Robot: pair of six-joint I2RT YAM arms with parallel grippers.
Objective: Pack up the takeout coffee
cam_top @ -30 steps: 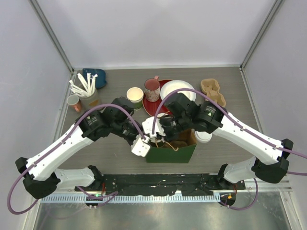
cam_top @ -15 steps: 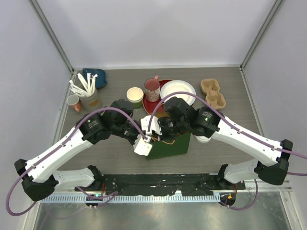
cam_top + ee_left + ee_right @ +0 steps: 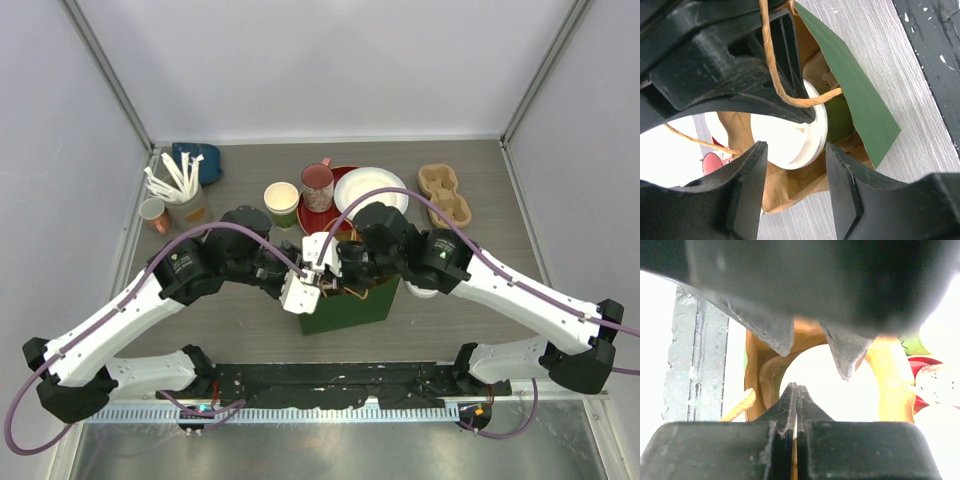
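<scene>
A green paper cup [image 3: 840, 119] capped with a round white lid [image 3: 785, 137] sits inside the green bag [image 3: 860, 100]. The left claw [image 3: 796, 150] gapes open before it; the right claw [image 3: 796, 395] is clenched tight at the bag's mouth.

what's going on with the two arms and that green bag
Both arms are working over the green paper bag. The right gripper has its fingers shut, their tips reaching into the bag against the cup's white lid. The left gripper, fingers open, sits at the bag's mouth, right over a lidded green coffee cup that is already inside. An unlidded green cup stands behind the bag.
</scene>
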